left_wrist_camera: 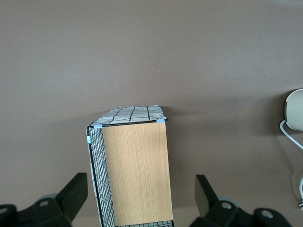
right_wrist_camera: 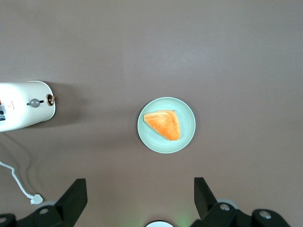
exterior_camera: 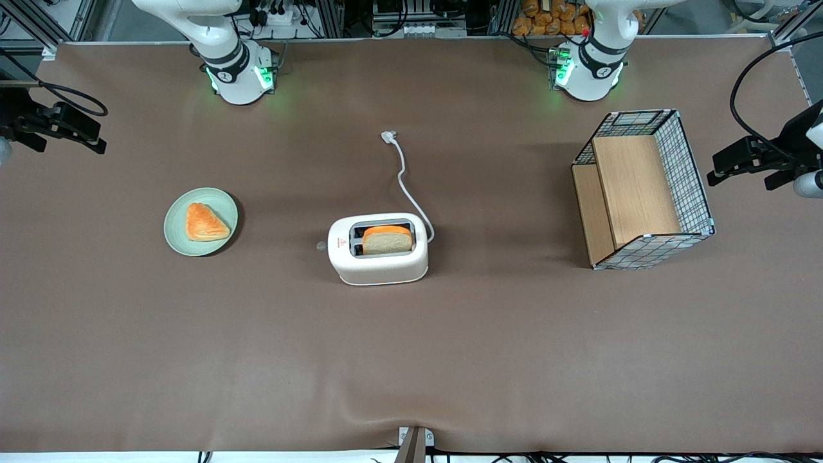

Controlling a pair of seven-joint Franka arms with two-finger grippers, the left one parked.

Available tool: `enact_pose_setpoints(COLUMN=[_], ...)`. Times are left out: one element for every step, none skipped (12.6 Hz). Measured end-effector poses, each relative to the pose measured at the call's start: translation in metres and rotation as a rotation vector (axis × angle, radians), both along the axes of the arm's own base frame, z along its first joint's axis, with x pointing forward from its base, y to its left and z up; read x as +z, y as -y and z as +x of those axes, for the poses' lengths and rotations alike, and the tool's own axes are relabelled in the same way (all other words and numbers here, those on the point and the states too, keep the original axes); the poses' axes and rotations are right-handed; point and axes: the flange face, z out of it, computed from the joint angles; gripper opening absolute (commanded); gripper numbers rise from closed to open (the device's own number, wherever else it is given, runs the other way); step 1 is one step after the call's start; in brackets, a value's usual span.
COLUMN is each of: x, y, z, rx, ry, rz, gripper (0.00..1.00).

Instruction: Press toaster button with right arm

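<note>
My gripper (right_wrist_camera: 138,201) hangs high over the table with its fingers spread wide and nothing between them, parked at the working arm's end. It looks down on the green plate (right_wrist_camera: 187,124) with its orange pastry (right_wrist_camera: 163,125). From the plate in the front view, the toaster (exterior_camera: 378,249) sits at about three o'clock, well apart, a bread slice (exterior_camera: 387,240) in one slot. Its button (exterior_camera: 321,245) juts from the narrow end facing the plate, so I judge a sideways approach suits
</note>
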Motion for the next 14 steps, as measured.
enact_pose_setpoints(x=[0.0000,0.0000,0.0000,0.0000,0.0000,0.0000,0.0000,-0.0001,-0.0001,-0.0002,-0.0002,-0.0003,-0.0009,-0.0017], y=[0.0000,0.0000,0.0000,0.0000,0.0000,-0.0001,-0.0003,-0.0004,-0.0005,-0.0007,-0.0011,-0.0011,-0.0014,-0.0019], z=[0.0000,0.0000,0.0000,0.0000,0.0000,0.0000,0.0000,0.0002,0.0003,0.0005,0.0010,0.0019,0.0025,0.0031], rx=[0.000,0.000,0.000,0.000,0.000,0.000,0.000,0.001,0.001,0.002,0.003,0.003,0.003,0.004], ry=[0.000,0.000,0.000,0.000,0.000,0.000,0.000,0.001,0.001,0.002,0.004,0.008,0.008,0.008], rz=[0.000,0.000,0.000,0.000,0.000,0.000,0.000,0.001,0.001,0.001,0.001,0.001,0.001,0.001], gripper=[1.00,1.00,1.00,1.00,1.00,1.00,1.00,1.00,1.00,1.00,1.00,1.00,1.00,1.00])
